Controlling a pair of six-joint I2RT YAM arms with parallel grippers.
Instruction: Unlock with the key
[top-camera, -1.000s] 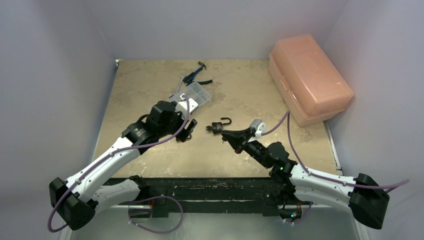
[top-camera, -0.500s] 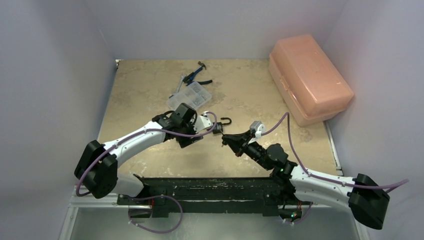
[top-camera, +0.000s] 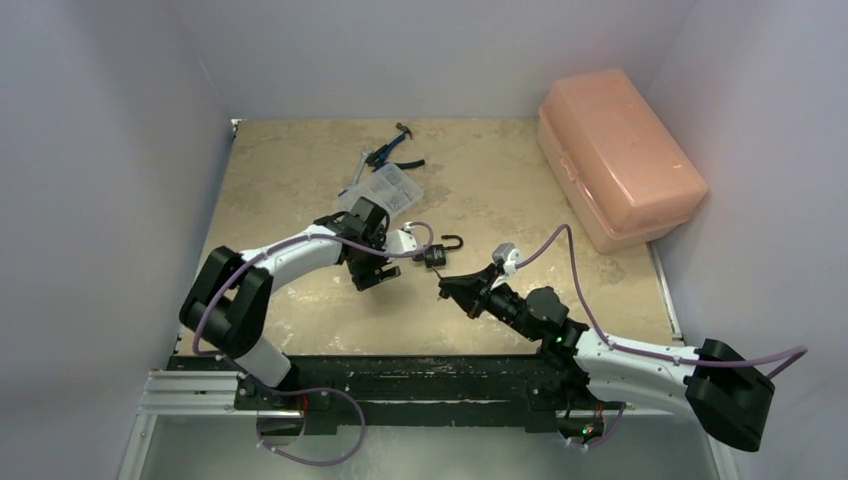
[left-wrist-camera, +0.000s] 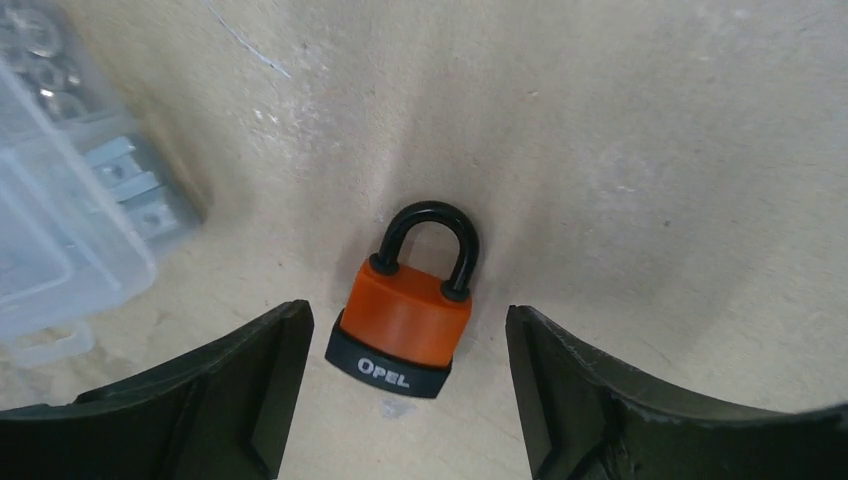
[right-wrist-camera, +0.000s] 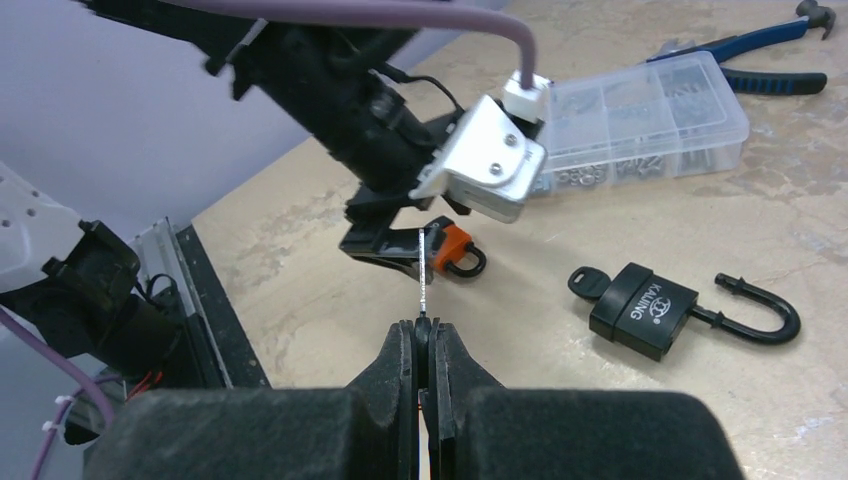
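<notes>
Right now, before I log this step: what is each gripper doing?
Left gripper: open, straddling the orange padlock without touching it.
Right gripper: shut on the key.

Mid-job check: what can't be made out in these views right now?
Keyway of the orange padlock: left wrist view shows only its face.
Teeth of the key: edge-on in right wrist view, too small from the top.
Top view: the left tool covers the orange padlock.
</notes>
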